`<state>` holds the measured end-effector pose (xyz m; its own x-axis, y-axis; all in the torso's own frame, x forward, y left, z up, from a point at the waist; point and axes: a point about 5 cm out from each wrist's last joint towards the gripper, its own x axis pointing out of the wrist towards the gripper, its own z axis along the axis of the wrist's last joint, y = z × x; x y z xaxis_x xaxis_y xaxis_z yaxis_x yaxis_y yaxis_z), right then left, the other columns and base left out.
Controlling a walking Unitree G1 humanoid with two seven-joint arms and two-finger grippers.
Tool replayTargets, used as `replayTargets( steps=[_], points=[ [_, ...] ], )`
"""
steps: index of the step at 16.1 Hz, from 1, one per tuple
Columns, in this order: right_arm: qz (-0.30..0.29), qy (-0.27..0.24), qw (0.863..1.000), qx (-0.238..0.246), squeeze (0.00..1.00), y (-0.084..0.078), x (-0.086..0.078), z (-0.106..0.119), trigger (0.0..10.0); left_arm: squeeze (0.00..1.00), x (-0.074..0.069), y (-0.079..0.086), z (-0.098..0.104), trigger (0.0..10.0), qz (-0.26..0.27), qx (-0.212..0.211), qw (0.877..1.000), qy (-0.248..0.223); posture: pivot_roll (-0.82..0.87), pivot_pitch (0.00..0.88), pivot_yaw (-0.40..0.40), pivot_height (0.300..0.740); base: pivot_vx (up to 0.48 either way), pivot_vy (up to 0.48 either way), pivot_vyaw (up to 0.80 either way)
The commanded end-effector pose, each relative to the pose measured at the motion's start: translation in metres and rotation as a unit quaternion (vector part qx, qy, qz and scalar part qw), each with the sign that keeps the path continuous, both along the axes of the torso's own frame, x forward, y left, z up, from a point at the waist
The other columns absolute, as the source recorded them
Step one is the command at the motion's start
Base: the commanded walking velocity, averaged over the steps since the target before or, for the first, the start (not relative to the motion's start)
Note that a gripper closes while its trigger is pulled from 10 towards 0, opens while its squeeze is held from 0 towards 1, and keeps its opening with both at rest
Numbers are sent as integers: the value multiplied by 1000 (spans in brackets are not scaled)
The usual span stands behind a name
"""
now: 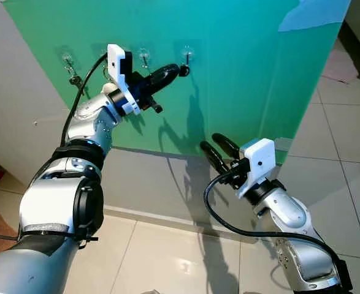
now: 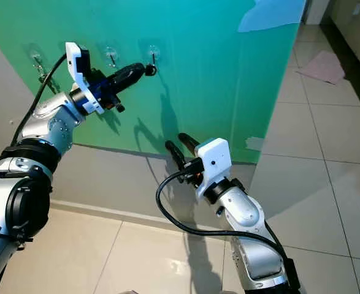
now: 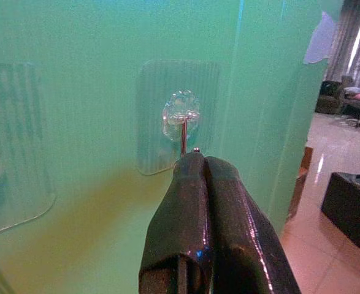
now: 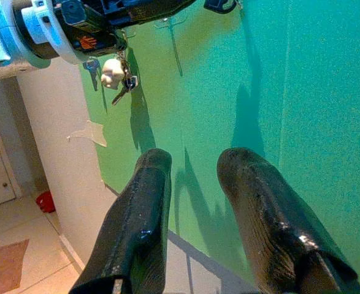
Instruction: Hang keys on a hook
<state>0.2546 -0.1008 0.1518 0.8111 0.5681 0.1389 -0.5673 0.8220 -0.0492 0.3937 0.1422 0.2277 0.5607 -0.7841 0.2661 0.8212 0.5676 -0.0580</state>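
Green board [image 1: 241,73] behind clear hook [image 3: 181,116]

- No text, label, brand, number or sign is showing legibly in any view.
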Motion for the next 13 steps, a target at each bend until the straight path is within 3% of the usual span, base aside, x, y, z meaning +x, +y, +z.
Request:
replayTargets(
  steps=[1,8,9,10,13],
  points=[
    [11,-4,1000,-2,0,4,0,1,10000,0,0,8,-11,10000,26,18,999,22,-165,0,143,740,0,0,0],
    [11,-6,1000,-4,0,4,2,2,10000,0,3,12,-6,10000,53,-11,998,27,-166,0,143,740,0,0,0],
    [10,-6,1000,-4,0,4,2,2,10000,561,4,13,-5,10000,58,-18,998,32,-166,0,143,740,0,0,0],
    [10,-6,1000,-5,0,4,2,2,10000,1000,5,14,-3,10000,67,-28,997,33,-166,0,143,740,0,0,0],
    [9,-7,1000,-5,0,4,2,2,10000,1000,6,15,-1,10000,71,-33,996,31,-166,0,143,740,0,0,0]
  ],
)
